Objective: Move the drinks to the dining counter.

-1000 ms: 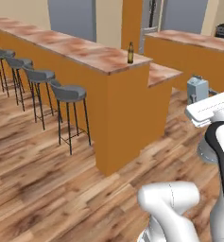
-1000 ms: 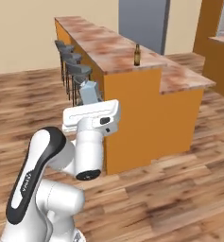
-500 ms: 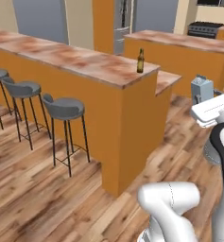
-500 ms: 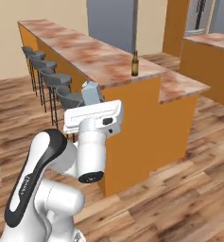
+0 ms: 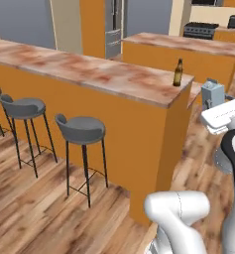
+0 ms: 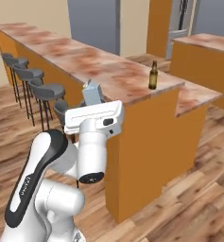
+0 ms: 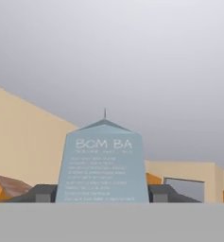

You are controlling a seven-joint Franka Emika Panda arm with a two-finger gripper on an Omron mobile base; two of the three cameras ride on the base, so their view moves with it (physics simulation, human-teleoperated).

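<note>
— Shifting since a second back: whole scene sliding across both base views, camera travelling with the base; dining counter (image 5: pixel 114 79) now looming nearer and larger; nothing on it changing place.

— Gripper?

— Gripper (image 7: pixel 103 196) clamping the carton (image 7: pixel 103 163); dark finger tips (image 7: pixel 42 193) pressing against both lower flanks of the carton in the hand view; pale blue-grey carton standing upright between them, gabled top pointing up, printed face turned toward the camera; same carton (image 6: pixel 92 93) poking up behind the white hand in the right base view, and (image 5: pixel 212 93) showing just above the white arm at the right edge of the left base view; being carried off any surface.

— Other drinks?

— Beer bottle (image 5: pixel 178 73) standing upright on the reddish-brown marble top, near the end corner of the dining counter; same bottle (image 6: pixel 153 75) appearing close to the counter's end in the right base view; well apart from the carton.

— Surroundings?

— Grey bar stools (image 5: pixel 81 130) lining the orange side of the counter; wooden floor (image 5: pixel 34 213) beneath; second orange counter (image 5: pixel 183 47) lying beyond; dark stove (image 5: pixel 201 30) sitting far back.
</note>
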